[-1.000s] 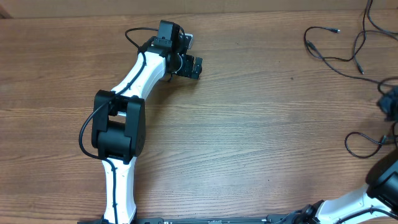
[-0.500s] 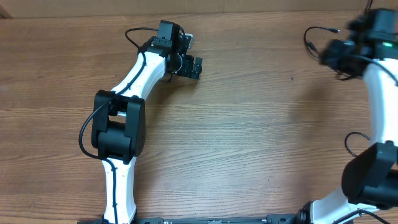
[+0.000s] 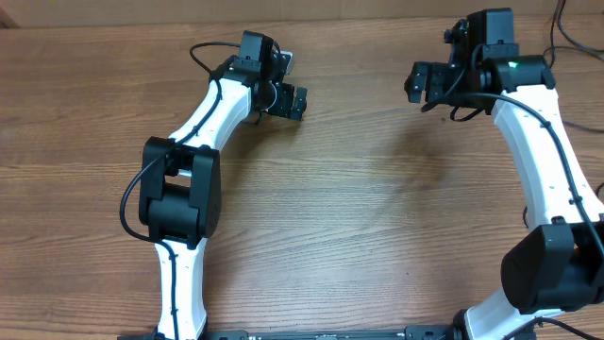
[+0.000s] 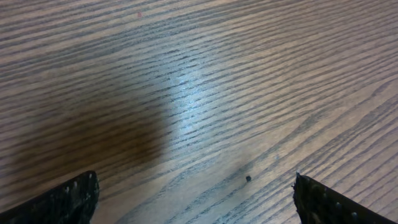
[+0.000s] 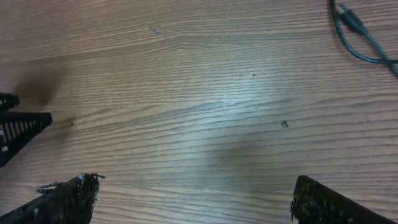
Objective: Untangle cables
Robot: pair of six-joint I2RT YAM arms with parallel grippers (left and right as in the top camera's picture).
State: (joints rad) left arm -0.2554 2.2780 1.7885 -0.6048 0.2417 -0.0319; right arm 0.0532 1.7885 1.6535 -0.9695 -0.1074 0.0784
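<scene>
You have a wooden table (image 3: 359,217) under everything, brown, with the grain running side to side in the overhead view. Along its far edge you see a paler strip (image 3: 113,11), perhaps a wall or floor behind it; the view does not settle that. In the left wrist view a small dark speck (image 4: 248,178) sits on the wood, near a patch of glare (image 4: 186,99). The right wrist view shows a second speck (image 5: 284,124).

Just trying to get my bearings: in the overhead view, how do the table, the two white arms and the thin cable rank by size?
1. Table, filling the frame.
2. Left arm and right arm: alike, so not ranked.
3. Cable: only a short stretch shows, top right.
</scene>
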